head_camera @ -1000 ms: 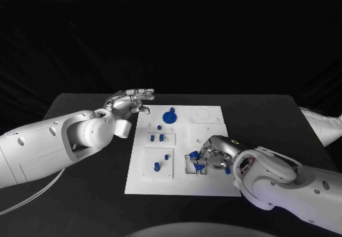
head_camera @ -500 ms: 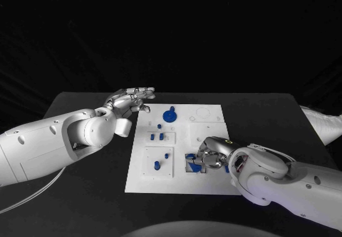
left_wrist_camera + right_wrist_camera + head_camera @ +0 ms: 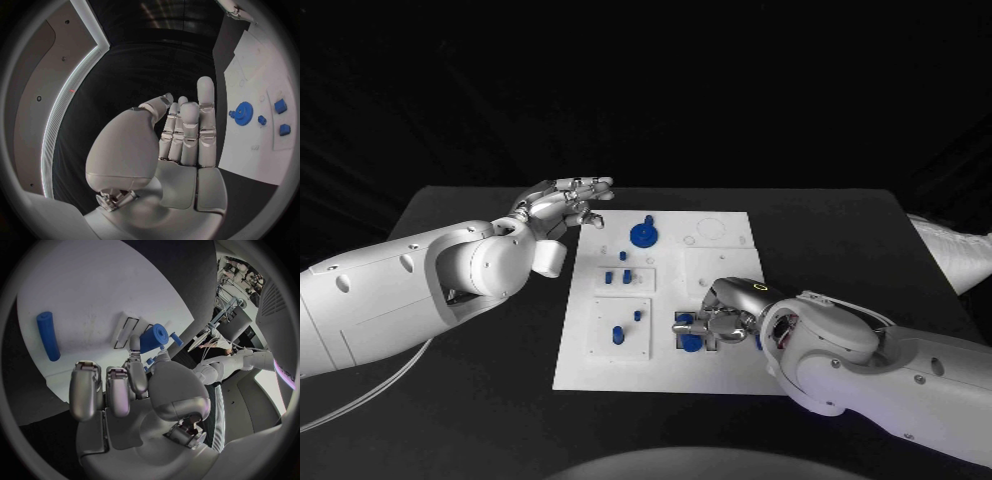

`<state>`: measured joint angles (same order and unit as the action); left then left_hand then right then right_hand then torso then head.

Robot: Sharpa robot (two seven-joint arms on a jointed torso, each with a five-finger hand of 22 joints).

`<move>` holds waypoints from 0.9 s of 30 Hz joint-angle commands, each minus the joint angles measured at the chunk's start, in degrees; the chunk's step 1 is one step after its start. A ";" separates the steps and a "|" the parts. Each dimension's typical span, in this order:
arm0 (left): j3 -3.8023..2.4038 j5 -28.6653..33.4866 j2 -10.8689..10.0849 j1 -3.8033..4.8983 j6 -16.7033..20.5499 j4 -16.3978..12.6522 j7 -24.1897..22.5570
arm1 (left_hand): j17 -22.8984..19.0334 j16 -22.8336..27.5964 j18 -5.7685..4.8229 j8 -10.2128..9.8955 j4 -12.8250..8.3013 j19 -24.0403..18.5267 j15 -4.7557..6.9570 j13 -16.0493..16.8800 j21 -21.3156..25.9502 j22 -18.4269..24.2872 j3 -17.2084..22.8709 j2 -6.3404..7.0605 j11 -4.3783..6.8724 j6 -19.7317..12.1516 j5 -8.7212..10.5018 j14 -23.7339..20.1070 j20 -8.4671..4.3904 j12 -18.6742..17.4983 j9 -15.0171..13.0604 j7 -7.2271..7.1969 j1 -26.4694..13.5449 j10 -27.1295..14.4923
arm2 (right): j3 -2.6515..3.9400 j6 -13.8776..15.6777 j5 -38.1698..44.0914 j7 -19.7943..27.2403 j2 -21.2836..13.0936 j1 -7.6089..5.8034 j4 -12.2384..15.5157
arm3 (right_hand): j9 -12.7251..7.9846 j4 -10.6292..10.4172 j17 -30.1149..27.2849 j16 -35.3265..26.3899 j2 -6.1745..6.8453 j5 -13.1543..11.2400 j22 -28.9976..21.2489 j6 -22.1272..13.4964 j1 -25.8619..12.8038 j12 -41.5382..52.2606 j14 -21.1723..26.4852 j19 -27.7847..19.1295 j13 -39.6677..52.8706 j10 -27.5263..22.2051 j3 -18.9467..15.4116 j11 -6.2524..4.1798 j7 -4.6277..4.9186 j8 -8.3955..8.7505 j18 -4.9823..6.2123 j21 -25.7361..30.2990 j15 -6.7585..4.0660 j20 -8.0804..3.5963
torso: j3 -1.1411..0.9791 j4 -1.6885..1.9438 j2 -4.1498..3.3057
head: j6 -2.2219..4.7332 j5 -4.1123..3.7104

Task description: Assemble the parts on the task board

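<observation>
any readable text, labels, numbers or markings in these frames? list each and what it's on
None readable.
The task board shows only faint engraved outlines and one tiny dark mark near the blue gear, too small to read.
The left robot hand, the right robot hand and the blue cylinder carry no lettering.

Left arm: we see it come in from the left edge, reaching across toward the far side.
Left hand (image 3: 568,207): it hangs in the air, palm sideways, fingers (image 3: 187,131) straight and close together, holding nothing.
Right arm: it comes in from the lower right, bent inward.
Right hand (image 3: 726,312): it is turned down, fingers (image 3: 115,390) curled; we cannot tell whether it grips anything.
</observation>
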<state>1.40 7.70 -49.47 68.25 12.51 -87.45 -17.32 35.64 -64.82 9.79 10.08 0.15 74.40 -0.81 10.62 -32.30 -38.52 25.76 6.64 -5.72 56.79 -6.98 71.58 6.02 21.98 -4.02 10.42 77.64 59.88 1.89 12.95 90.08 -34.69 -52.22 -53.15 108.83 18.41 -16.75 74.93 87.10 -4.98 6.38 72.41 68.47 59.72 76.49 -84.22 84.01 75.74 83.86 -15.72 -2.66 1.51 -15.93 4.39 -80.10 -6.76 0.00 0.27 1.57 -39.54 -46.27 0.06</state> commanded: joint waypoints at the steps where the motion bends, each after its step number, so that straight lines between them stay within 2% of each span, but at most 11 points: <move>1: -0.03 -0.19 0.00 0.03 -0.98 -0.18 -0.21 | -0.06 -0.19 0.52 0.25 0.07 -0.45 0.11 0.05 0.39 -0.07 -0.34 -0.03 0.03 -0.38 -0.14 -0.35 0.06 0.23 0.01 -0.14 -0.32 -0.35 | 0.00 0.59 2.78 0.17 -0.20 0.03 0.62 | 0.29 0.29 9.22 -0.05 0.27 0.33 0.04 -0.33 0.22 -0.36 -4.66 0.88 4.40 2.52 -0.33 -0.16 -0.11 0.31 -0.83 0.10 0.34 -0.38 | -0.06 -0.02 -0.01 | 0.10 0.02; 6: -0.03 -0.19 -0.12 0.03 -1.07 -0.16 -0.06 | -0.06 -0.19 0.52 0.26 0.07 -0.46 0.11 0.05 0.40 -0.07 -0.35 -0.02 0.03 -0.39 -0.14 -0.35 0.06 0.23 0.01 -0.14 -0.33 -0.37 | 0.02 2.24 2.68 0.85 -1.08 0.05 2.00 | 1.05 1.04 9.36 0.00 1.15 0.91 0.30 -0.34 3.59 -0.24 -4.69 0.95 4.68 2.67 -0.32 -0.18 -0.15 0.50 -0.87 -0.01 0.33 -0.38 | -0.11 -0.04 -0.05 | 0.14 0.18; 13: -0.03 -0.19 -0.32 0.02 -1.15 -0.13 0.05 | -0.06 -0.19 0.52 0.26 0.07 -0.46 0.11 0.05 0.40 -0.07 -0.35 -0.02 0.03 -0.39 -0.14 -0.35 0.06 0.23 0.01 -0.14 -0.33 -0.37 | 0.11 3.99 2.32 1.95 -3.60 0.04 4.76 | 1.19 1.04 9.61 0.13 1.34 0.88 0.65 -0.30 3.95 0.12 -4.74 1.06 4.96 2.78 -0.39 -0.20 -0.16 0.51 -0.94 -0.21 0.32 -0.38 | -0.05 -0.07 0.04 | 0.02 0.23; 21: -0.02 -0.19 -0.44 0.02 -1.19 -0.08 0.14 | -0.06 -0.19 0.52 0.26 0.07 -0.46 0.11 0.05 0.40 -0.07 -0.35 -0.02 0.03 -0.39 -0.14 -0.35 0.06 0.23 0.01 -0.14 -0.33 -0.37 | 0.18 1.78 1.19 2.02 -5.47 0.00 5.82 | 1.55 1.16 9.58 0.11 1.39 1.25 0.63 -0.30 5.17 0.03 -4.73 1.05 4.99 2.81 -0.28 -0.22 -0.18 0.61 -0.93 -0.18 0.31 -0.40 | -0.08 0.03 -0.05 | 0.11 0.09; 27: -0.02 -0.19 -0.44 0.02 -1.22 -0.08 0.15 | -0.06 -0.19 0.52 0.26 0.07 -0.46 0.11 0.05 0.40 -0.07 -0.35 -0.02 0.03 -0.39 -0.14 -0.35 0.06 0.23 0.01 -0.14 -0.33 -0.37 | 0.19 -0.29 0.87 1.78 -5.43 0.00 5.12 | 2.38 3.35 9.49 0.05 0.90 1.53 0.59 -0.49 10.26 -0.16 -4.71 0.99 5.11 2.81 1.09 -0.18 -0.11 0.95 -0.92 -0.09 0.33 -0.41 | -0.03 0.11 -0.06 | 0.13 0.02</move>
<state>1.41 7.69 -49.95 68.25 12.39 -87.42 -17.02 35.65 -64.82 9.79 10.08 0.15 74.40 -0.81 10.60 -32.30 -38.52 25.76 6.64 -5.72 56.80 -6.98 71.58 6.02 21.97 -4.02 10.42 77.64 59.89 2.07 14.89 91.09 -33.32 -57.74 -53.17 114.09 20.68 -13.85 74.91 87.10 -3.26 7.66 73.03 68.45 68.58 76.74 -83.92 84.01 75.30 83.89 -14.74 -2.58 1.52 -15.17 4.39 -80.09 -6.43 0.01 0.19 1.63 -39.57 -46.14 0.09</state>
